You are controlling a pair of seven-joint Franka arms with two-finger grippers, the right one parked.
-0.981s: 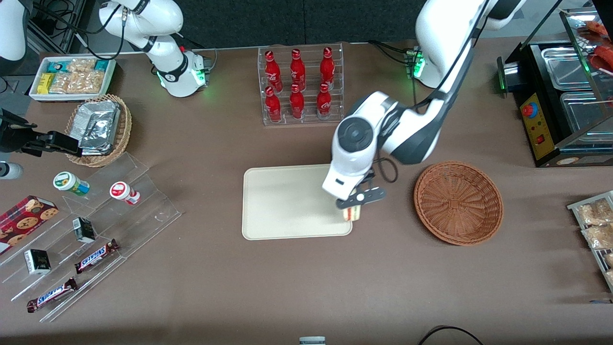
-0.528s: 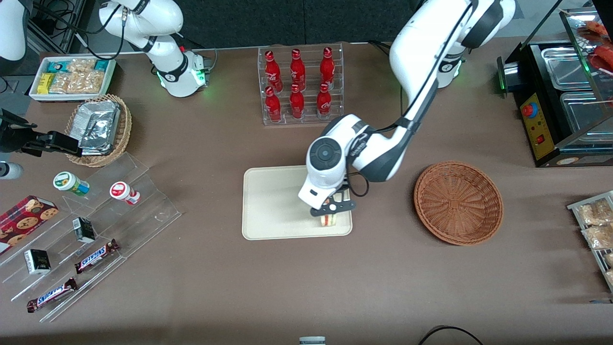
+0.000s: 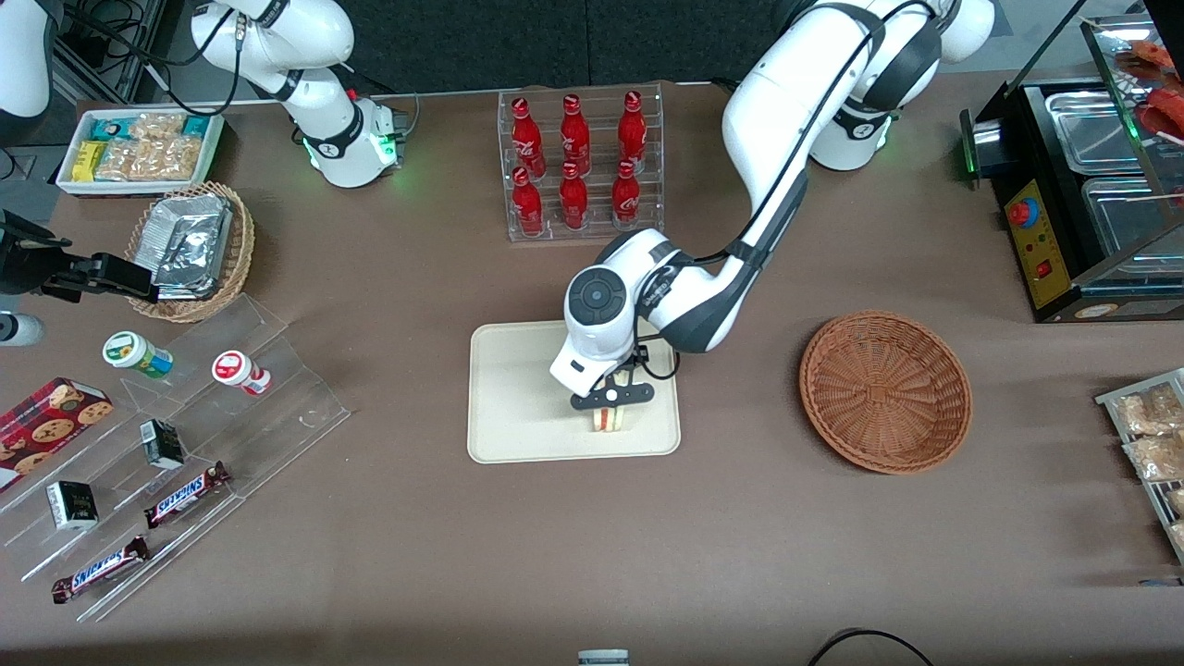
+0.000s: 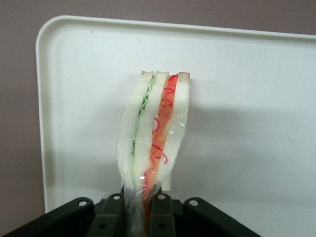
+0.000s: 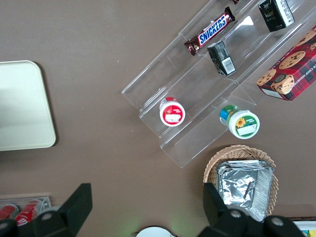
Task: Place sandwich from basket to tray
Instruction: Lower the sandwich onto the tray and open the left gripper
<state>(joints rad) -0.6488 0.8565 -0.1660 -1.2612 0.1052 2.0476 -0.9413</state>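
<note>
The sandwich is a wrapped wedge of pale bread with green, white and red layers. My left gripper is shut on its narrow end. It hangs over the cream tray, above the part of the tray nearer the front camera and toward the basket. Whether the sandwich touches the tray surface I cannot tell. The reddish-brown wicker basket stands empty beside the tray, toward the working arm's end of the table.
A clear rack of red bottles stands farther from the front camera than the tray. Acrylic steps with snack bars and cups, a tan basket of foil packets and a white snack box lie toward the parked arm's end. A black appliance stands at the working arm's end.
My gripper carried the sandwich from the tray's edge nearest the basket inward over the tray, toward the parked arm's end.
</note>
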